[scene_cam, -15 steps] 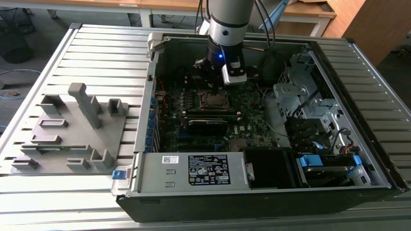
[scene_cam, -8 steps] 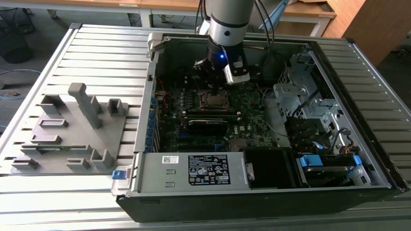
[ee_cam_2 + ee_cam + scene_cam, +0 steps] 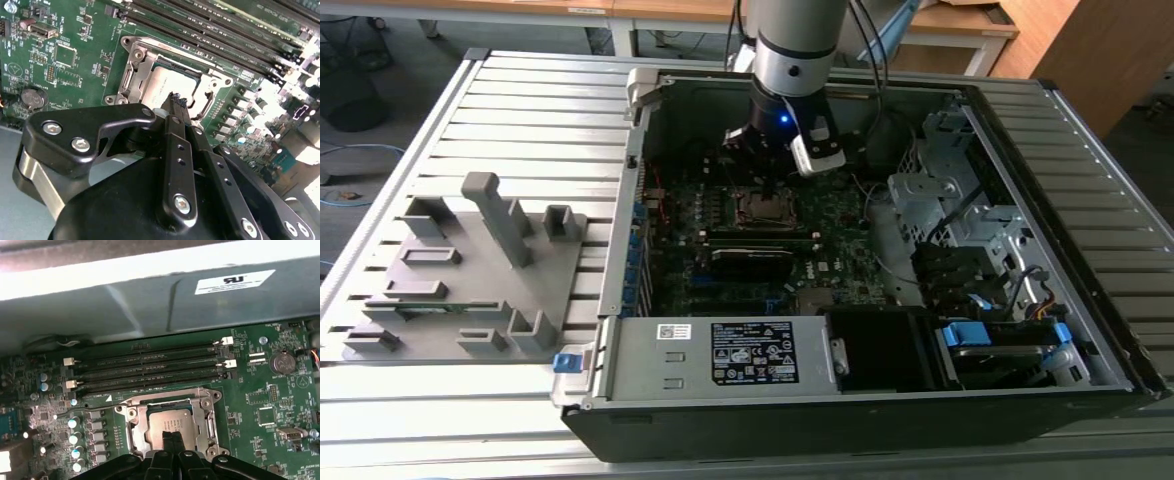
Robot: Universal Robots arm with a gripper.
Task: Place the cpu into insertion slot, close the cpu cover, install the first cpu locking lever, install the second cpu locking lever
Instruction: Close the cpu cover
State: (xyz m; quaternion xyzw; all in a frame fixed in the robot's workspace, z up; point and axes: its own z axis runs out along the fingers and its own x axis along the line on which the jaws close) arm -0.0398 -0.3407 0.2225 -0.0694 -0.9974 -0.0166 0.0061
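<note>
Hand closed, nothing held, tips just above seated chip; chip could be scratched or shifted if pressed off-centre.

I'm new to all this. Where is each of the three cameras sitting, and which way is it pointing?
Exterior view: off the arm, high up, looking down into the open computer case on the slatted table; the arm reaches in.
First wrist view: on the arm, looking past the gripper at the cpu and the memory slots.
Second wrist view: on the arm, facing the same cpu from another angle, the shut gripper in front.
Both wrist views share the gripper's tips by the cpu.
</note>
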